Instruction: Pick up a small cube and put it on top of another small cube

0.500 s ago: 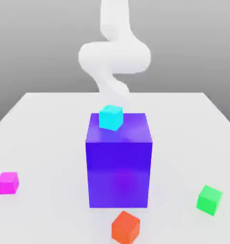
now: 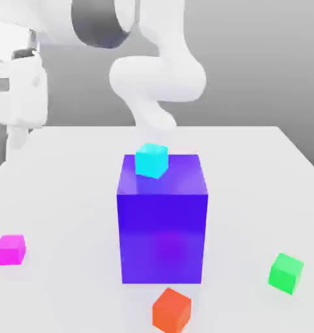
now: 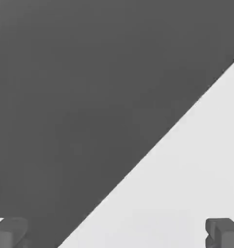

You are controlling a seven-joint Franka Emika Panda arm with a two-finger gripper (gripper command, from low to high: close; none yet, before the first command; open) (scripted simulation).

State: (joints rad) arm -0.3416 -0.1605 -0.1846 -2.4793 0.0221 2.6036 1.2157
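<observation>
White table (image 2: 250,169); hand (image 3: 117,232) wide open, holding nothing.

The big blue-purple block (image 2: 162,218) stands mid-table (image 2: 250,188), a cyan cube (image 2: 151,160) on top. The small magenta cube (image 2: 10,250) sits well apart on the exterior view's left, bare table all around it

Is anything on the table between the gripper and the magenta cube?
Nothing visible. The magenta cube sits alone on bare table at the exterior view's left; the gripper, open, is over the table edge.
</observation>
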